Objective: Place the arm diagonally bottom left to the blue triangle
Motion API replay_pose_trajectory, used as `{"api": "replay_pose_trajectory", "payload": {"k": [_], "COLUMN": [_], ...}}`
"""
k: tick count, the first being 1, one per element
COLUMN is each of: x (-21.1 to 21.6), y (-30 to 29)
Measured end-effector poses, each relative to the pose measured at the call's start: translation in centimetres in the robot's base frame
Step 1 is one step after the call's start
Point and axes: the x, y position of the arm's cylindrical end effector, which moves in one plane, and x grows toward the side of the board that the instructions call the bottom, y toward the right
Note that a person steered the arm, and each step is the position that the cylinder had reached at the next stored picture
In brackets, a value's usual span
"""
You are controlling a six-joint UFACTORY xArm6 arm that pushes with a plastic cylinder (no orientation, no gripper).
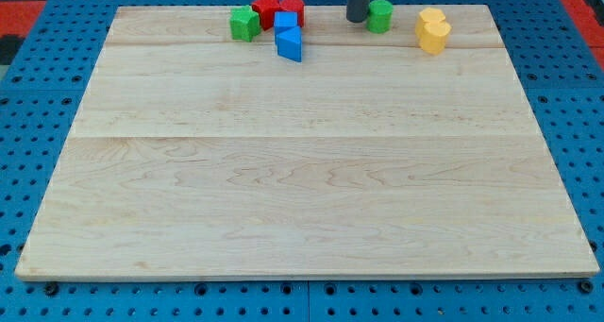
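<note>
**Rod waits at far edge as blue triangle sits in crowded row**

My tip (pixel 357 20), the lower end of a straight dark rod, rests at the far edge of the pale wooden table (pixel 302 190), just left of a green cylindrical block (pixel 379 16) and well to the right of its target. There are no jaws on this arm to be wide or narrow; it carries and holds nothing. The small blue triangular block (pixel 291 45) lies at the far left-centre of the table, touching a blue square block (pixel 285 23) just behind it. Two red blocks (pixel 277 8) sit farther back, their shapes hard to make out, and a green block (pixel 244 24), perhaps star-shaped, stands to the left. A yellow block (pixel 433 30), possibly two stacked or a heart, lies at the far right.

The blue triangle looks light, rigid and smooth-sided, likely to skid at the slightest nudge; it needs no contact here, and the open wood near and left of it is the spot to aim for. The rod's upper length is cut off by the frame, and where its end meets the table is hard to judge.
</note>
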Motion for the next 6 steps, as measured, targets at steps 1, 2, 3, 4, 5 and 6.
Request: {"api": "replay_pose_trajectory", "payload": {"k": [1,2,3,4,5,6], "x": [-1.2,-0.4,-0.7,2.7,13.6,16.1], "y": [-0.2,4.1,2.8,-0.7,-3.9,-14.4]}}
